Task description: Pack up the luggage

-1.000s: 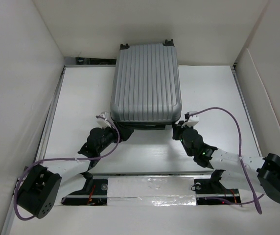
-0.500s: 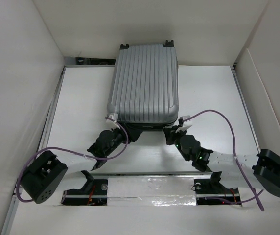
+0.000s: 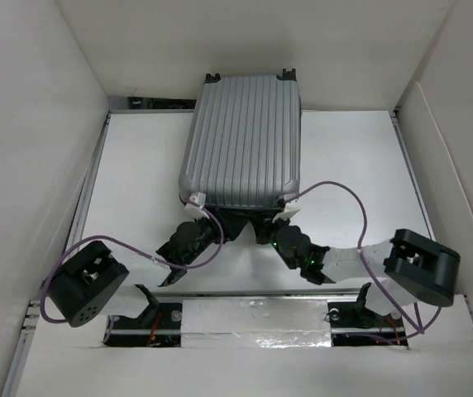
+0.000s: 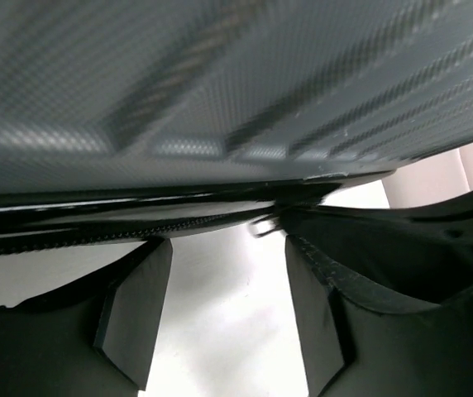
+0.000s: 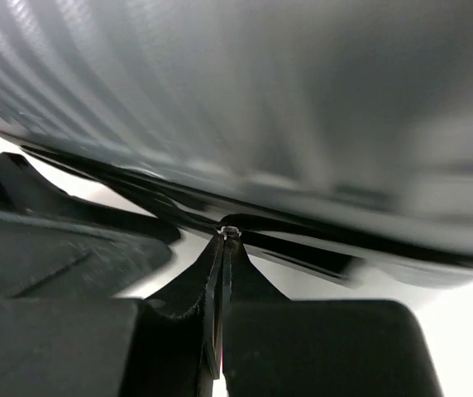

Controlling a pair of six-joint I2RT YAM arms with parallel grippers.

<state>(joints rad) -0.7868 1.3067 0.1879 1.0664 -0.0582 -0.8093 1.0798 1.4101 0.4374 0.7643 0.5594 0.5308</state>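
Checking near edge first: left gripper stands w/ jaws apart, moderately wide, nothing between them; bare desk shows through the gap. Right gripper is pinched closed, tips meeting on a small metal tab, apparently the zip pull. Both sit right at the near short end of the luggage, close together near the middle of that edge, left one just left of the right one. Luggage lies flat, lid closed, mid-desk; long axis runs straight away from the arms, wheels at far end. Zip seam runs crosswise just beyond both grippers; extent zipped not clear. Judgement: closing step in hand; next pull should follow the seam sideways, right arm better placed. Risk: tab slipping out.
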